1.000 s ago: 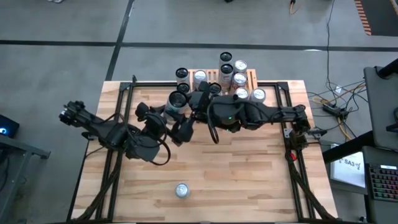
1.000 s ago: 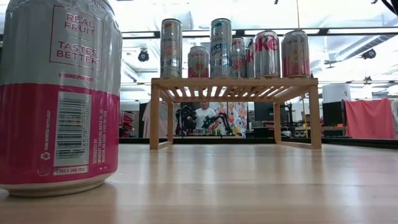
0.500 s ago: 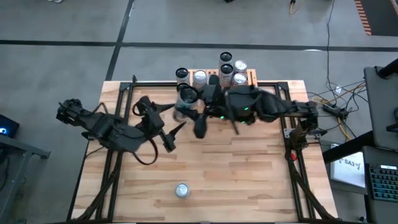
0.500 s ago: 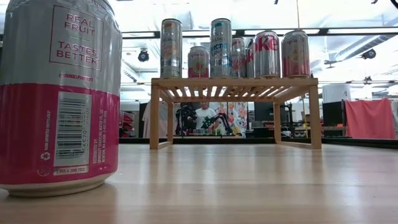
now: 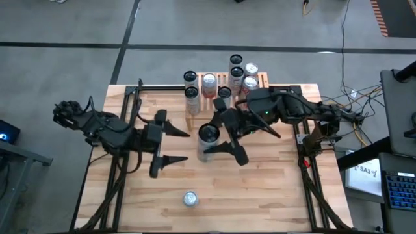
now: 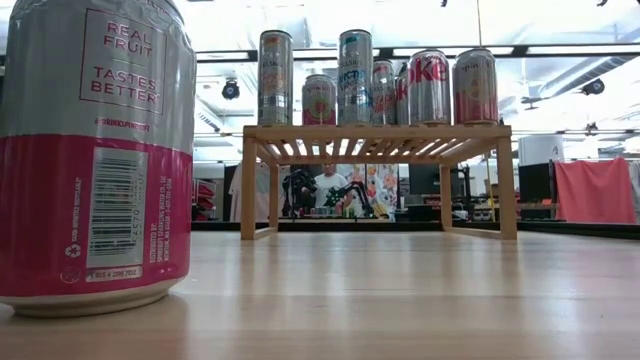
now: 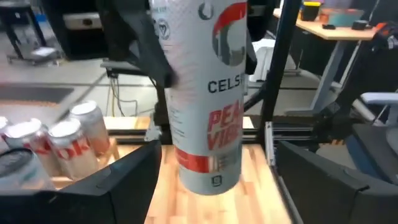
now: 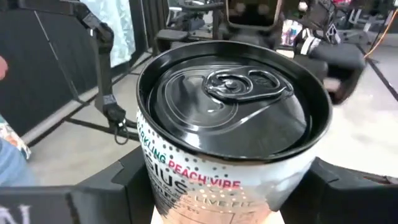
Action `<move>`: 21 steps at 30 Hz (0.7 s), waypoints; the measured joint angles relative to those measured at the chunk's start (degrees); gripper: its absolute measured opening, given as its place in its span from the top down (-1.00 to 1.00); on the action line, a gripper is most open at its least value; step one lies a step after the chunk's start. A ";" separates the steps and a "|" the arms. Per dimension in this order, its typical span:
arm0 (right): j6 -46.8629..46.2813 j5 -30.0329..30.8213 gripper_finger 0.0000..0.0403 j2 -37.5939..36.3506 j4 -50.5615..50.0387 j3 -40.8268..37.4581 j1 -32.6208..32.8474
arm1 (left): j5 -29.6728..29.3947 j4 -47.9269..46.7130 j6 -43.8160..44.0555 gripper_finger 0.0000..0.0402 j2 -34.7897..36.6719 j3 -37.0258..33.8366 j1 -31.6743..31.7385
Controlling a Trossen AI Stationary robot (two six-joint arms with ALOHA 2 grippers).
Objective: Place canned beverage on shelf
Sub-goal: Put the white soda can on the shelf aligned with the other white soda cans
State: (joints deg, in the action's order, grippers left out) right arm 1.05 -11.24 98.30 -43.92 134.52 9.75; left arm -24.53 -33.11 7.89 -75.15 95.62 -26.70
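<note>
While the left gripper [image 5: 170,145] gapes, the right gripper [image 5: 223,142] clasps the can [image 5: 208,135].

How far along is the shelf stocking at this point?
Done: several cans stand on the shelf. In hand: right pincer grips a white can above mid-table, off the shelf; left pincer open beside it. Left: shelve it, then the lone can standing on the table.

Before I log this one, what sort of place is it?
Likely a robotics lab or workshop: two arms mounted at a wood table, concrete floor with loose cables, and desks and equipment behind the shelf.
</note>
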 joint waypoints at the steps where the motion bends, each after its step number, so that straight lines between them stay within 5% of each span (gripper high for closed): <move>1: 0.15 0.08 -0.16 0.40 0.30 0.00 0.18 | 0.06 -0.02 1.21 -0.50 -0.29 -0.01 0.00; 11: 3.35 -0.56 -0.16 1.97 4.89 0.00 0.42 | 0.51 1.18 5.08 -0.50 -2.80 -0.16 0.33; 21: 7.90 -0.73 -0.16 2.23 8.52 0.00 0.49 | 8.51 4.52 3.34 -0.43 -3.06 -0.18 3.70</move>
State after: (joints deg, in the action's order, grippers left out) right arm 8.95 -11.97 100.53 -35.40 134.52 10.24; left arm -16.03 -28.60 11.23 -78.21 95.44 -22.99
